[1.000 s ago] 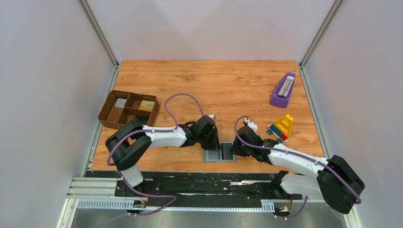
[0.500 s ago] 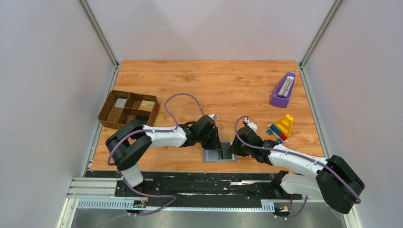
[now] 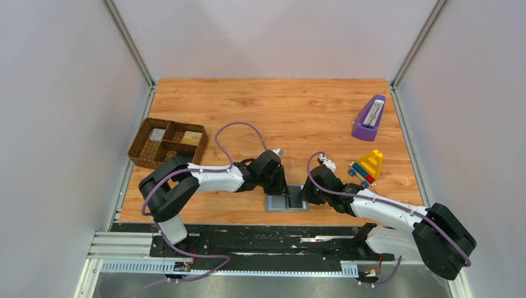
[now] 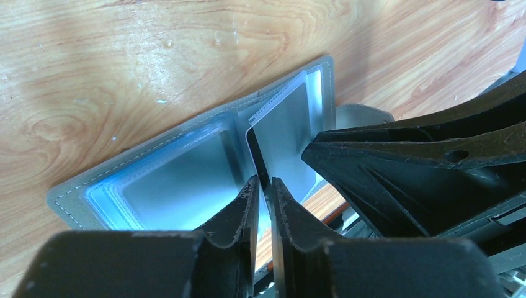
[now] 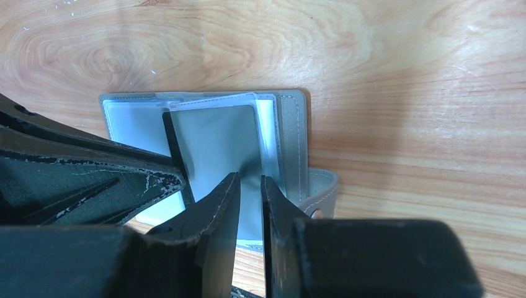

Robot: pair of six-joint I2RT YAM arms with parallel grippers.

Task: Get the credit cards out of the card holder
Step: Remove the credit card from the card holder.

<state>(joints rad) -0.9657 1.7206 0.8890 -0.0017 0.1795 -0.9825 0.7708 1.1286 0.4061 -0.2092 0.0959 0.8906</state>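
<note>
The card holder (image 3: 287,203) lies open and flat on the counter (image 3: 279,112) close to its near edge, between the two arms, pale blue-grey inside facing up. Seen from the left wrist, a black credit card (image 4: 285,130) is still mostly inside the holder's (image 4: 173,186) right-hand clear pocket, only its edge sticking out. The card's dark thin edge runs down into the slim gap of the left gripper (image 4: 262,186), whose jaws look pinched on it. The right gripper (image 4: 310,152) reaches in from the other side, its tip against the card's far edge. In the right wrist view the same card (image 5: 217,143) sits mostly inside the holder's clear pocket. The right gripper (image 5: 246,183) has its jaws narrow over the card's lower part, though I cannot tell whether it grips the card, a sleeve of the holder, or nothing. At the counter's left edge, well apart, a brown woven tray (image 3: 139,149) holds a pale card (image 3: 158,133) and a tan card (image 3: 193,137) in its far compartments. A purple object (image 3: 369,118) and a coloured block toy (image 3: 367,166) sit to the right.
</note>
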